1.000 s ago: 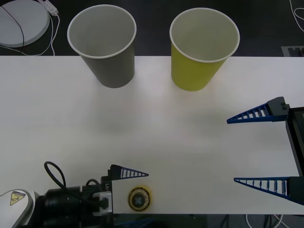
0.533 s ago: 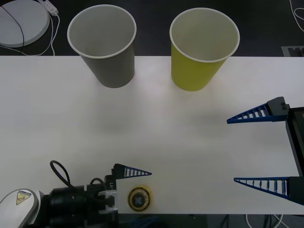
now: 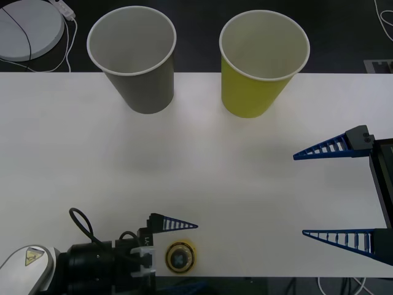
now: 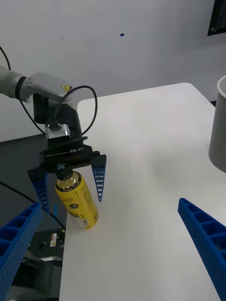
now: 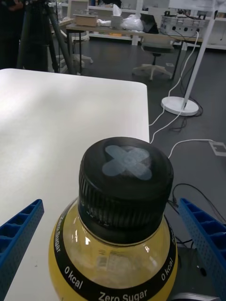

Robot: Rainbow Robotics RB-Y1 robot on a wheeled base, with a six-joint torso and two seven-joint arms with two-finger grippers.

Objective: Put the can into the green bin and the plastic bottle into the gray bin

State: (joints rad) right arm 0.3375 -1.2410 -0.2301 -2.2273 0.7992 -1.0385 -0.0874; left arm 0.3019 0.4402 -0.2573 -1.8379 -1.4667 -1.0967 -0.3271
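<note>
At the tabletop's [image 3: 202,184] near edge, the left tool [image 3: 175,243] straddles the upright bottle [image 3: 180,257], fingers apart, not clamped. Farther back stand the gray bin [image 3: 136,61] and, rightward, the green bin [image 3: 261,67]. The right tool [image 3: 334,193] hovers spread wide at the right edge.

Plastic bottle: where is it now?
The plastic bottle stands upright at the table's near edge, front view, between the open left pincer's fingers.
</note>
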